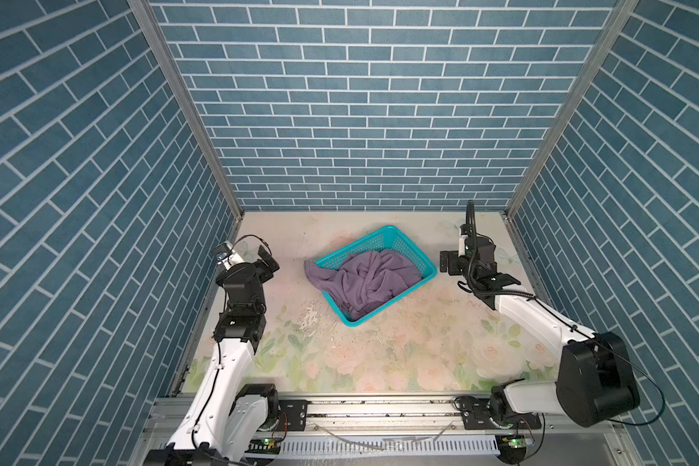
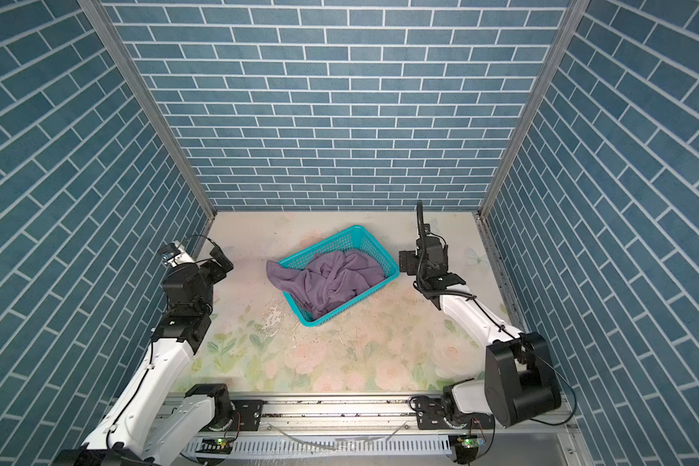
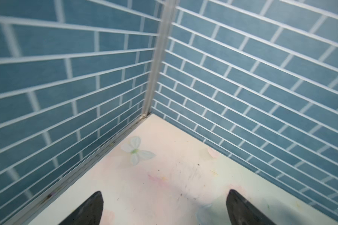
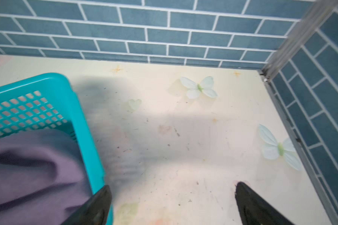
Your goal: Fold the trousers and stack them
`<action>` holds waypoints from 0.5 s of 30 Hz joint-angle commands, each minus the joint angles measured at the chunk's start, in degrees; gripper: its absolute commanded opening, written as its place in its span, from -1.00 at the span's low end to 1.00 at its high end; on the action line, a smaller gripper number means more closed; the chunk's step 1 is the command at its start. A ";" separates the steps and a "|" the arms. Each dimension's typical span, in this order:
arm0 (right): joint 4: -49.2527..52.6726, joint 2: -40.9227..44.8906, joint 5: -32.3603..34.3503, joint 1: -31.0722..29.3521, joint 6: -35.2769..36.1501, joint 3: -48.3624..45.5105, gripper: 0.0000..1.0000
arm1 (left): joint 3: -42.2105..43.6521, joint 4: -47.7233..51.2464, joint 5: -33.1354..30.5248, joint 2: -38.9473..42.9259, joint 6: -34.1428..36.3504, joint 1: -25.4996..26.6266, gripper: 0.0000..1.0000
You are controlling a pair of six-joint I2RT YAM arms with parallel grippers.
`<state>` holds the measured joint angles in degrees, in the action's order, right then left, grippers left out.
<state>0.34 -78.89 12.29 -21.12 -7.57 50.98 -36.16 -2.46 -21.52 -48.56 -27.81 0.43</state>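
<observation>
left gripper [image 3: 164, 206] and right gripper [image 4: 171, 202] gape empty; crumpled purple trousers [image 1: 366, 282] fill the teal basket [image 1: 352, 252] toward the table's [image 1: 420, 355] far edge; snagged cloth could drag it.

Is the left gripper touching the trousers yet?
Apart: in both top views bare table lies between the left gripper and the trousers in the basket.

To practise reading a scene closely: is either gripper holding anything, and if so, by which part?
Nothing is held. The left gripper and the right gripper are both open and empty. The trousers lie crumpled in the basket.
</observation>
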 commanded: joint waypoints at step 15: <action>10.16 -15.44 -17.68 -1.82 -9.71 12.66 0.23 | -4.06 21.14 25.19 -4.17 -12.93 2.64 0.23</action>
<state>9.28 -93.95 -5.89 -22.98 -13.52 62.70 -42.24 18.50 -4.75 -51.57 -37.10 1.23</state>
